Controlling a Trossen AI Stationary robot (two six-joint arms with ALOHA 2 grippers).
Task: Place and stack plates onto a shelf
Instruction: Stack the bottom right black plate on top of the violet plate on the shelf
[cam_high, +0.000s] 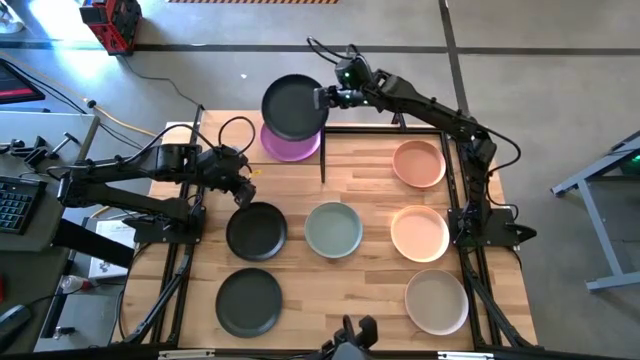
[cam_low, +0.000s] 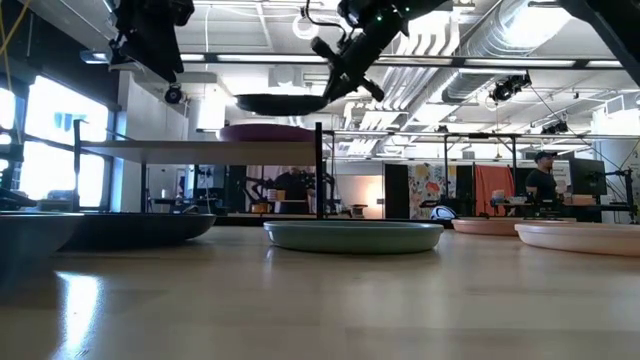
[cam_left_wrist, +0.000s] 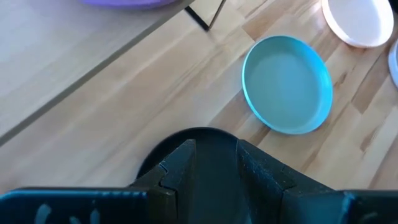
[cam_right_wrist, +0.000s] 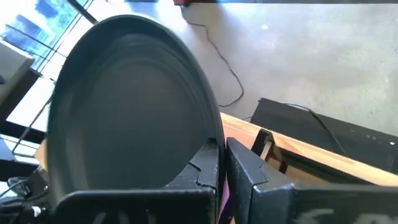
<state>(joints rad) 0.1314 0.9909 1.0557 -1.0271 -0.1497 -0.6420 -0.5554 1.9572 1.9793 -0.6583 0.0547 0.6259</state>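
My right gripper (cam_high: 322, 98) is shut on a dark grey plate (cam_high: 292, 106) and holds it in the air over the shelf's far end. A purple plate (cam_high: 292, 146) lies flat on the light-wood shelf (cam_low: 200, 150), just under the held one. My left gripper (cam_high: 240, 188) hovers open by the shelf's near edge, above a black plate (cam_high: 256, 230) that lies flat on the table. In the left wrist view its fingers (cam_left_wrist: 180, 171) stand apart over that black plate (cam_left_wrist: 214, 140), touching nothing. My right gripper pinches the dark grey plate by its rim (cam_right_wrist: 210, 134) on the side toward the table's right, one finger on the plate's inside and one beneath. The fingers reach in slanting down from the right. The plate is lifted clear and sits nearly level above the purple plate (cam_low: 270, 131).
Flat on the slatted tabletop lie a sage green plate (cam_high: 333, 229), two peach plates (cam_high: 418, 163) (cam_high: 419, 233), a beige plate (cam_high: 436, 300) and another dark plate (cam_high: 249, 300). A black shelf post (cam_high: 323, 155) stands at the shelf's right edge. People and equipment show far behind.
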